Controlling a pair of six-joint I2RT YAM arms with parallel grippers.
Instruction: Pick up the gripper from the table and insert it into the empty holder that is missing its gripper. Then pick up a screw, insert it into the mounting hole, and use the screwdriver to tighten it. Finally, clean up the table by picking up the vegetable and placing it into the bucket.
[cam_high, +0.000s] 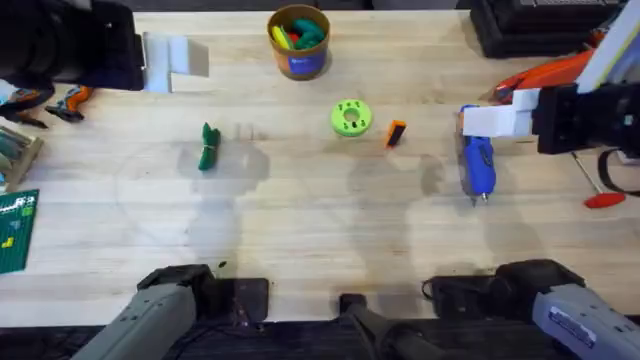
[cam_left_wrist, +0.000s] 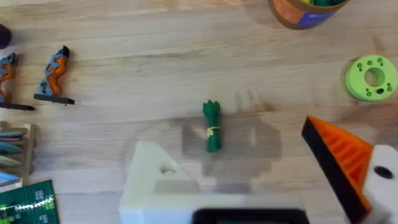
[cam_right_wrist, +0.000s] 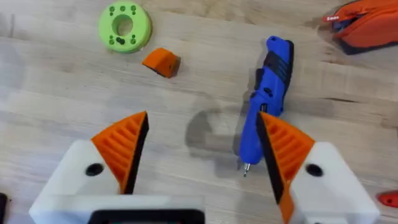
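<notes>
Seen from overhead: a wooden table (cam_high: 320, 220), with the right gripper (cam_high: 500, 122) hanging over its right side and the left gripper (cam_high: 175, 62) raised at the far left, large and blurred.

In the right wrist view, right gripper (cam_right_wrist: 199, 155) spread wide, both orange ribbed pads (cam_right_wrist: 124, 146) fitted, nothing between them. Blue screwdriver (cam_right_wrist: 264, 99) lying flat just beneath, its metal tip beside the pad on that side, its body stretching away from the claw. Same screwdriver (cam_high: 477, 165) overhead, directly under the white fingers.

In the left wrist view, left gripper (cam_left_wrist: 249, 186) also standing apart and empty: one finger with an orange pad (cam_left_wrist: 339, 158), the other a bare white holder (cam_left_wrist: 158, 177). Dark-green vegetable (cam_left_wrist: 212, 126) lying on the wood between the two, a little ahead, touching neither.

Yellow-orange bucket (cam_high: 299, 42) at the far middle edge, apparently already holding coloured pieces, though hard to make out. Lime-green disc (cam_high: 350, 117) near the centre. Loose orange block (cam_high: 396, 133) just beside it, well apart from both claws; also visible in the right wrist view (cam_right_wrist: 161, 61).
</notes>
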